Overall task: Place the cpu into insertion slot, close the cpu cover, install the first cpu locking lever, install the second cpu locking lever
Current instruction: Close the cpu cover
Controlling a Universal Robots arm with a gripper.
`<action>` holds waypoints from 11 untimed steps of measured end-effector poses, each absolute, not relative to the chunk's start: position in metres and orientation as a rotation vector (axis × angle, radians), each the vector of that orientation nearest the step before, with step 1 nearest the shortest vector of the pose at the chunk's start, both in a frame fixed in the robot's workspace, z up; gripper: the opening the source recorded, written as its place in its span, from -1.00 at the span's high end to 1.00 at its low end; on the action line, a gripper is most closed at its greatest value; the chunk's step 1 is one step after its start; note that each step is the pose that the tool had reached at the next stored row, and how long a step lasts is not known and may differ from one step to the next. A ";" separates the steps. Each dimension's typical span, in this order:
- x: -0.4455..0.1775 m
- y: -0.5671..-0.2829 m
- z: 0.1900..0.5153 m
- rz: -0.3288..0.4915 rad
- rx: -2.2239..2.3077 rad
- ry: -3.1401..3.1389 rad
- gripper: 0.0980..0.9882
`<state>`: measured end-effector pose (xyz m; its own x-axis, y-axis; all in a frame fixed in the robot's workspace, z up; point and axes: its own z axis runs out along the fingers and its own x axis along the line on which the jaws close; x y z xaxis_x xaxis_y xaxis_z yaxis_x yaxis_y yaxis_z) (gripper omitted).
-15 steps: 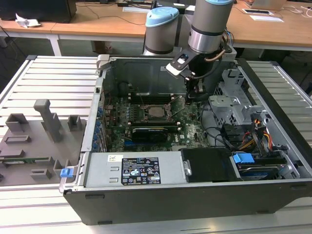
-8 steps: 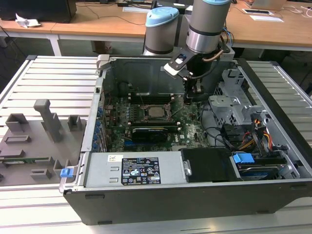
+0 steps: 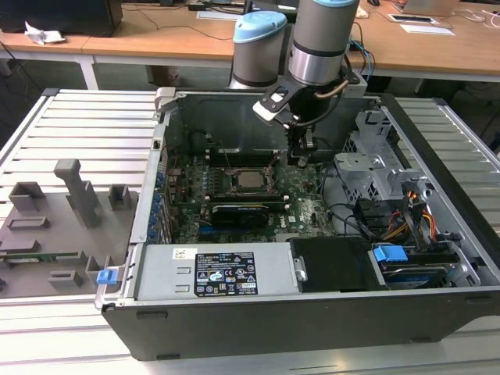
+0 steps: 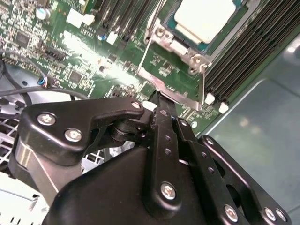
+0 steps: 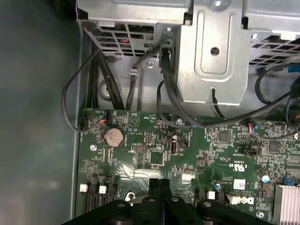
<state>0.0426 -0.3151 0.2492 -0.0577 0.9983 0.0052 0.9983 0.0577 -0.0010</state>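
The cpu (image 3: 250, 179) (image 4: 204, 18) lies flat in its socket on the green motherboard (image 3: 301, 205), its pale silver top facing up. The cpu cover (image 4: 174, 80) is a metal frame standing open beside the chip. A thin locking lever rod (image 4: 202, 86) runs along one socket edge. My gripper (image 3: 301, 161) (image 4: 159, 104) (image 5: 161, 183) hangs just off the socket's corner, on the exterior view's right of the cpu. Its black fingers (image 5: 154, 187) are pressed together with nothing between them.
The open computer case (image 3: 273, 316) has a black card (image 3: 244, 211) in front of the socket. A metal drive cage (image 3: 373, 160) (image 5: 213, 51) and loose black cables (image 5: 98, 79) stand close by. Grey fixtures (image 3: 74, 191) sit on the exterior view's left.
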 end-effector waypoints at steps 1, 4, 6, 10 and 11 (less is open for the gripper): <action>0.040 -0.315 0.249 -0.005 -2.153 -2.282 0.98; 0.034 -0.315 0.249 -0.005 -2.153 -2.282 0.98; 0.030 -0.315 0.249 -0.005 -2.153 -2.282 0.98; 0.025 -0.315 0.248 -0.005 -2.153 -2.282 0.98; 0.024 -0.315 0.248 -0.005 -2.153 -2.282 0.98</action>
<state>0.0237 -0.3150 0.2480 -0.0578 0.9983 0.0052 0.9983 0.0578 -0.0009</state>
